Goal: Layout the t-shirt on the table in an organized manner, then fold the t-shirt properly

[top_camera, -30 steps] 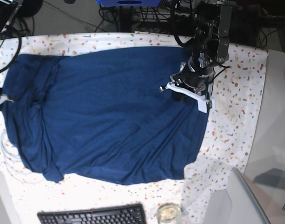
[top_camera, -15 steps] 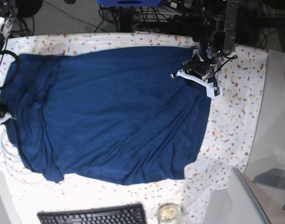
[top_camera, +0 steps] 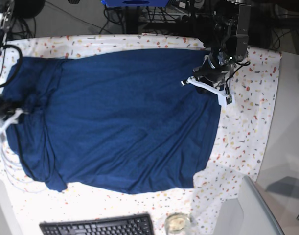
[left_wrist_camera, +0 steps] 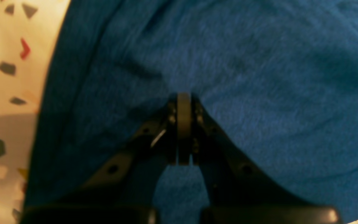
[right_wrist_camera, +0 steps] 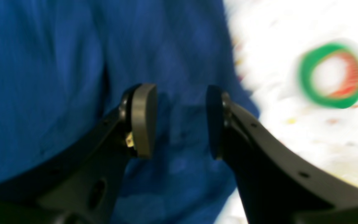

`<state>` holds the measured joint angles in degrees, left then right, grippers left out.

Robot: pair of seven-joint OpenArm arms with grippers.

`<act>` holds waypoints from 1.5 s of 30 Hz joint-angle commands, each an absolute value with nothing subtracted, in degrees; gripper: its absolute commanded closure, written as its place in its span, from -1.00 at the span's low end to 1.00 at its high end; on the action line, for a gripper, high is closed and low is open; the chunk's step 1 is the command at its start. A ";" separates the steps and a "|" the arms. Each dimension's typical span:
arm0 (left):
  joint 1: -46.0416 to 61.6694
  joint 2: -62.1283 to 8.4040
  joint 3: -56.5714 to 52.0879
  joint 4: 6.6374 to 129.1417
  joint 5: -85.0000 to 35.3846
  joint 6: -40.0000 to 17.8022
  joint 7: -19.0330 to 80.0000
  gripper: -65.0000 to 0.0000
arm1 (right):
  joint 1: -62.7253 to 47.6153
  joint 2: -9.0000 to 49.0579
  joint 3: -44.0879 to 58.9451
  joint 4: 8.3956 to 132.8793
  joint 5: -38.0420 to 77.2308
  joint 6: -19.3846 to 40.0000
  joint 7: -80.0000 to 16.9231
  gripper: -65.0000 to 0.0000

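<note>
The dark navy t-shirt (top_camera: 125,117) lies spread wide across the speckled table (top_camera: 247,112), with bunched folds at its left end. My left gripper (top_camera: 208,84) is at the shirt's far right part, near the edge. In the left wrist view that left gripper (left_wrist_camera: 183,99) is shut, its tips pinching the t-shirt (left_wrist_camera: 259,62), and creases run out from them. My right gripper (top_camera: 8,117) is at the shirt's left edge. In the right wrist view the right gripper (right_wrist_camera: 180,121) stands open over the t-shirt (right_wrist_camera: 42,62), with nothing between its pads.
A black keyboard (top_camera: 95,226) and a small glass (top_camera: 177,223) sit at the table's front edge. A blurred green and red ring (right_wrist_camera: 331,76) lies on the cloth beside the shirt. White cables (top_camera: 7,169) trail at the left. Plain grey surface (top_camera: 286,147) lies to the right.
My right gripper has opened and let go of the shirt's left edge. The left gripper has moved up and right, but the shirt's right side has stayed where it was.
</note>
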<state>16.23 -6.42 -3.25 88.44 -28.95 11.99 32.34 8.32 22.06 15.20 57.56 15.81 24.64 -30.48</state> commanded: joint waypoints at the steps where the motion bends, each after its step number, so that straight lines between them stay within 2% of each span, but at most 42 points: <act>1: 15.69 -7.16 -3.38 89.36 -29.14 12.00 31.52 1.00 | 11.12 23.34 14.37 61.93 17.27 25.19 -27.82 0.15; 3: 15.08 -7.25 -3.38 89.19 -29.14 12.00 31.52 1.00 | 13.49 23.16 12.26 61.49 17.19 25.10 -27.65 0.00; 6: 14.81 -7.08 -3.38 89.10 -29.14 12.00 31.52 1.00 | 22.99 22.73 8.66 50.33 17.19 23.96 -27.12 -0.16; 9: 14.73 -6.99 -3.38 89.10 -29.14 12.00 31.52 1.00 | 31.25 22.81 3.21 36.35 17.19 22.29 -20.79 -0.18; 12: 14.73 -7.25 -3.47 89.19 -29.14 12.00 31.52 1.00 | 35.03 22.64 -3.47 26.51 17.19 18.95 -14.02 -0.18; 15: 14.90 -7.43 -3.47 89.01 -29.14 12.00 31.52 1.00 | 35.30 22.46 -7.34 24.66 17.27 17.98 -11.21 -0.18; 21: 15.08 -7.52 -3.47 89.01 -29.14 12.00 31.52 1.00 | 35.03 22.29 -7.25 24.31 17.45 17.89 -11.30 -0.17; 23: 15.08 -7.43 -3.47 89.01 -29.14 12.00 31.52 1.00 | 34.42 22.20 -7.25 24.31 17.54 17.89 -11.30 -0.03; 25: 14.90 -7.43 -3.47 89.01 -29.14 12.00 31.52 1.00 | 33.63 21.41 -7.25 24.40 17.63 17.89 -11.30 0.23; 27: 14.90 -7.43 -3.47 89.01 -29.14 12.00 31.52 1.00 | 33.36 21.14 -7.16 24.31 17.63 17.89 -11.65 0.40; 34: 14.99 -7.16 -4.70 89.01 -29.14 12.00 31.52 1.00 | 31.16 20.00 -7.16 27.03 17.63 17.98 -13.05 0.50; 35: 15.08 -7.08 -5.76 89.01 -29.14 12.00 31.52 1.00 | 31.08 19.91 -7.16 27.21 17.63 17.98 -13.05 0.61; 37: 15.16 -6.99 -7.25 89.01 -29.14 12.00 31.52 1.00 | 31.08 19.82 -7.16 27.47 17.63 18.07 -13.05 0.98; 41: 15.25 -6.99 -8.66 89.01 -29.14 12.00 31.52 1.00 | 28.70 20.09 -6.90 34.68 17.63 18.15 -15.87 1.00; 45: 15.08 -7.25 -8.66 89.01 -29.14 12.00 31.52 1.00 | 23.08 19.56 -2.68 50.51 17.63 18.15 -24.75 1.00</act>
<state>15.49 -6.83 -8.43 88.09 -28.95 12.03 32.56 21.32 18.70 -3.01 50.04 17.26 18.35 -26.46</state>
